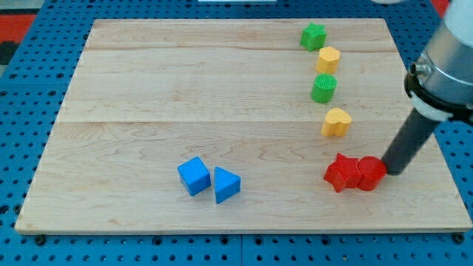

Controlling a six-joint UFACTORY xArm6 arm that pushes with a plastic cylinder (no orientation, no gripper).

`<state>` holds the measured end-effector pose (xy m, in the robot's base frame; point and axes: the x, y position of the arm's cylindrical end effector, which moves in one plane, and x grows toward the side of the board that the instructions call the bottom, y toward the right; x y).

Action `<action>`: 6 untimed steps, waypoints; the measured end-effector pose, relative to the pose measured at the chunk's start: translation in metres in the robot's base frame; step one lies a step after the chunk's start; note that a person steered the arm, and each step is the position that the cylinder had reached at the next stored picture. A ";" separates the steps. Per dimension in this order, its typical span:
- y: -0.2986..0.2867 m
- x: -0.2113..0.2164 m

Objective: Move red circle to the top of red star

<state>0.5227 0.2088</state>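
The red star (pixel 340 172) lies at the lower right of the wooden board (pixel 148 111). The red circle (pixel 370 173) sits right beside it on the view's right, touching it. My tip (pixel 389 171) is at the red circle's right edge, in contact or nearly so. The dark rod rises from there up to the view's right.
A green star (pixel 312 35), a yellow hexagon (pixel 328 58), a green circle (pixel 324 87) and a yellow heart (pixel 336 122) form a column above the red blocks. A blue cube (pixel 194 176) and a blue triangle (pixel 226 185) lie at the lower middle.
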 end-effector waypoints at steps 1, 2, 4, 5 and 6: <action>0.035 0.000; 0.052 0.059; -0.022 0.033; -0.022 0.015; -0.012 0.007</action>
